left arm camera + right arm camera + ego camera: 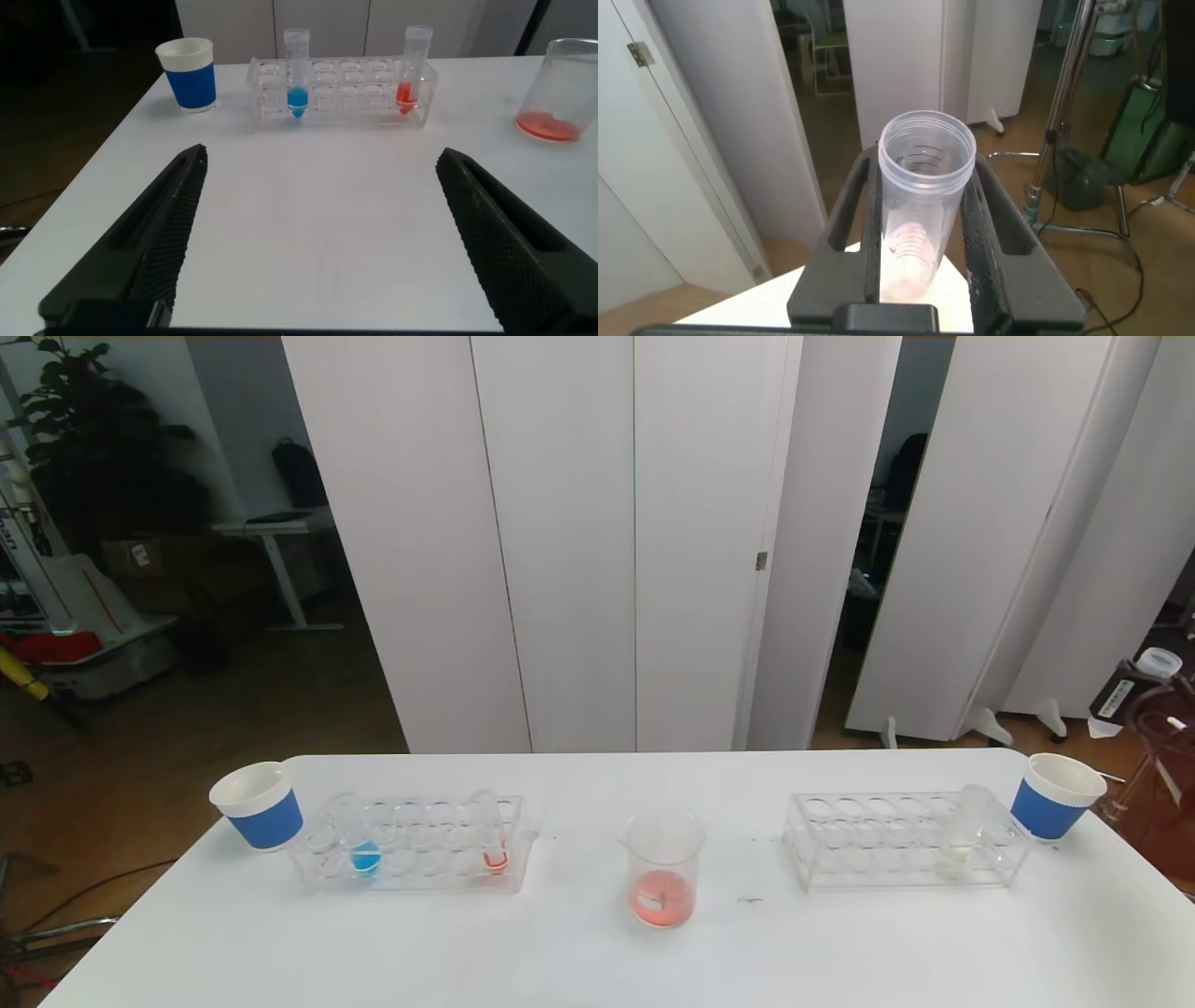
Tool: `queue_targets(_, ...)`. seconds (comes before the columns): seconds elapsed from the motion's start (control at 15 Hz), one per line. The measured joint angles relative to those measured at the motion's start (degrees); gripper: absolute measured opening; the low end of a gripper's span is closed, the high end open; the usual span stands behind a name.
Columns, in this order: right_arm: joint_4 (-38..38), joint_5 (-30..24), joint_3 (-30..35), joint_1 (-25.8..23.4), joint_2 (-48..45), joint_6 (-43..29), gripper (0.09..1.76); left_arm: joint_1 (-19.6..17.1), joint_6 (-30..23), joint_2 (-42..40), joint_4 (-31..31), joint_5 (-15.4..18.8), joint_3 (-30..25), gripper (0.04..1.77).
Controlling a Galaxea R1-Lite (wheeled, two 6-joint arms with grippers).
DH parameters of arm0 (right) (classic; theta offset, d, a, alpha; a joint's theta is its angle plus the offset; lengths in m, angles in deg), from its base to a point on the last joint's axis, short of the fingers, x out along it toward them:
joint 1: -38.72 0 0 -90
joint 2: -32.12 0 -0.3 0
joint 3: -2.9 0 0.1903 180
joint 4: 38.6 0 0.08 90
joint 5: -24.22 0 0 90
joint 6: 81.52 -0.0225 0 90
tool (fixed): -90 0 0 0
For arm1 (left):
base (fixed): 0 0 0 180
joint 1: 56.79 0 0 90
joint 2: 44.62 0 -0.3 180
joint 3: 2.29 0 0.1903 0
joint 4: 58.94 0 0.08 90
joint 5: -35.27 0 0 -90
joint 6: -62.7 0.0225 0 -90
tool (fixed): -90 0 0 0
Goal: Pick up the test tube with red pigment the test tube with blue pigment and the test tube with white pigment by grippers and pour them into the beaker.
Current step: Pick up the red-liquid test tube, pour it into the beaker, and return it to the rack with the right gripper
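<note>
Where partitions (579, 541) stand, white table (579, 961).

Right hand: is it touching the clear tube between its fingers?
Touching. Right wrist view: the right hand clamps the clear tube, fingers pressed against its sides.

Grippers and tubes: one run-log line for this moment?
right gripper shut on clear tube | left gripper open, empty | blue tube, red tube in rack | beaker holds red liquid
</note>
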Motion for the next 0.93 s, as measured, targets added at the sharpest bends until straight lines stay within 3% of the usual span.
queue_targets(0.93,2.2,-0.1,2.5,-1.4,10.1,0.0,0.58,0.0,0.0,0.0,0.0,0.0,0.0,1.75)
